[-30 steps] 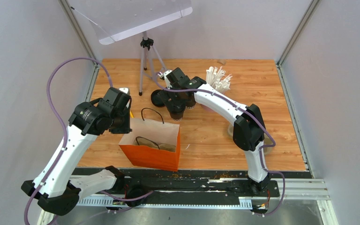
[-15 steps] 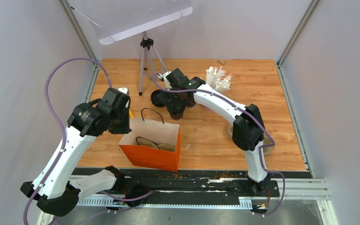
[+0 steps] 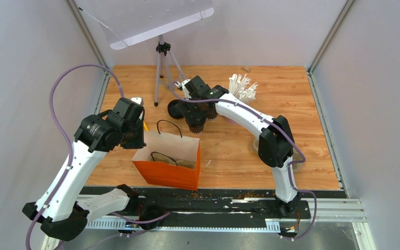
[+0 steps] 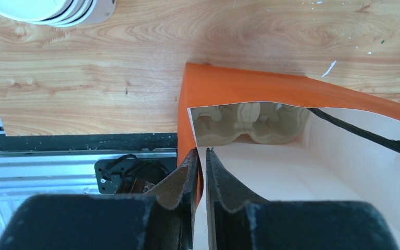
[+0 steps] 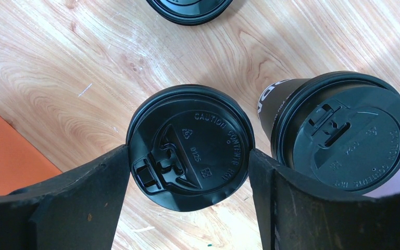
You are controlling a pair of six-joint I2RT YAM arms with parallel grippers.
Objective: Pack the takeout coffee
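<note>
Looking from above: the right end effector [image 3: 195, 124] is down over the coffee cups at the back of the desk [image 3: 229, 151]. The left end effector [image 3: 139, 136] pinches the rim of the orange bag [image 3: 167, 172] near the front.
Left wrist view: the fingers [image 4: 187, 177] are closed on the bag's wall, one inside and one outside. A brown cup tray [image 4: 252, 122] lies at the bottom of the bag.
Right wrist view: the fingers [image 5: 78, 187] stand wide on both sides of one lidded cup [image 5: 190, 146], right at its lid. I cannot tell if they squeeze it. A second cup [image 5: 341, 133] stands just beside it.
Step now: I think it is grabbing a cup.
Next move: close snugly, lift straight, carry to the bag.
</note>
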